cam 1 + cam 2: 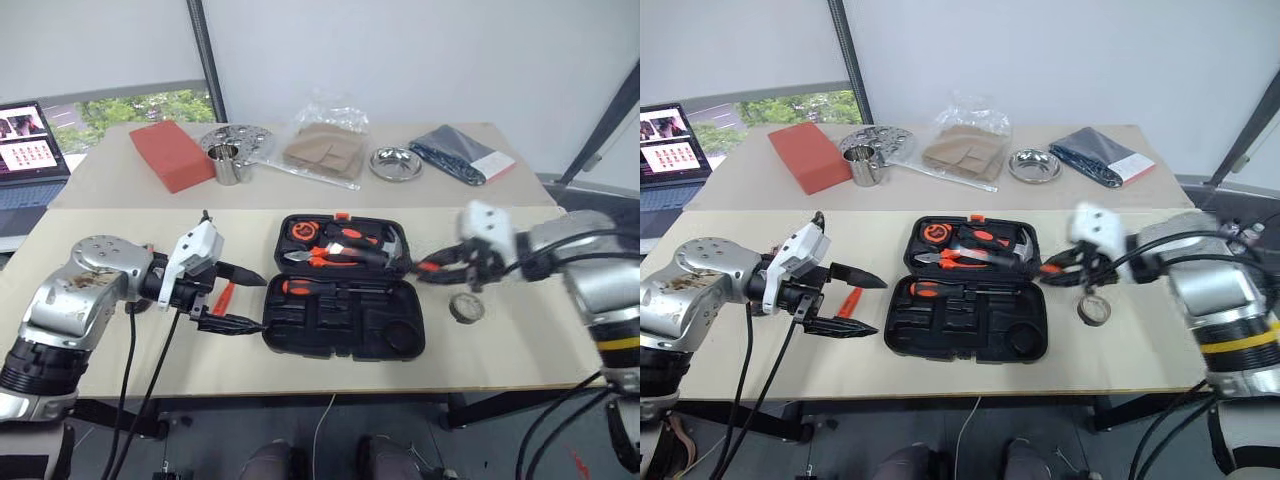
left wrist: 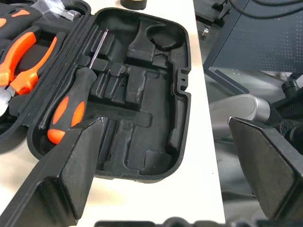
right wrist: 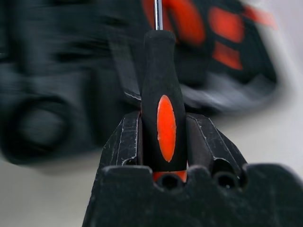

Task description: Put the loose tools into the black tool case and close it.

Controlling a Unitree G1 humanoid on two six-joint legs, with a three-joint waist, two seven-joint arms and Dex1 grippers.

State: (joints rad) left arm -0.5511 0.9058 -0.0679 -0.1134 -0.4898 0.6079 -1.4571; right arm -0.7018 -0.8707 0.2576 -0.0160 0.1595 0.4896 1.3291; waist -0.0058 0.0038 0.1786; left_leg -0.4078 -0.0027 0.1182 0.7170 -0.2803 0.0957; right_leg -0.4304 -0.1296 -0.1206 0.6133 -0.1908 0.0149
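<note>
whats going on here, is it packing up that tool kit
Yes. The right gripper is shut on a screwdriver, near the right edge of the open black tool case. One screwdriver already lies in the case. The left gripper hangs open at the case's left, beside a small orange tool. A tape roll waits on the table.

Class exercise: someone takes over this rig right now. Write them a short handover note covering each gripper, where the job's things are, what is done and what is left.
Left gripper: jaws open, empty, beside the case's left edge.
Right gripper: jaws shut on a screwdriver by its handle, at the case's right side.
Black tool case: open on the table.
Done: one screwdriver in the case lies in the front half.
Left: seat the held screwdriver; the small orange tool lies by the left gripper, the tape roll right of the case. Then close the case.
</note>
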